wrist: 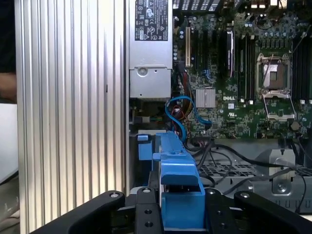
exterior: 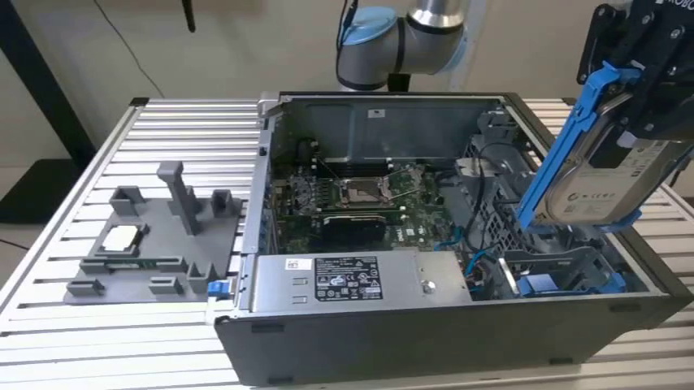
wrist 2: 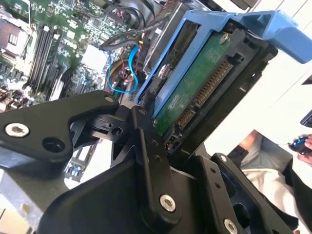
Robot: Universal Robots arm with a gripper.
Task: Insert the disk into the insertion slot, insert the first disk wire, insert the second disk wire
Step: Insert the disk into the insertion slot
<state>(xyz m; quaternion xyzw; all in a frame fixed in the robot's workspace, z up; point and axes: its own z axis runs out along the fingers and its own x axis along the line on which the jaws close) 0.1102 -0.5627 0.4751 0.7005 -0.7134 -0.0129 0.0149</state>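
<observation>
Clenching the disk [exterior: 594,180] at its blue edge — tool [exterior: 642,85] high, disk tilted, above the insertion slot [exterior: 558,272]

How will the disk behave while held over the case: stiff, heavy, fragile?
The disk is probably stiff: its metal body hangs tilted from the hand without sagging. Likely dense for its size. The bare green circuit board looks vulnerable to knocks.
</observation>
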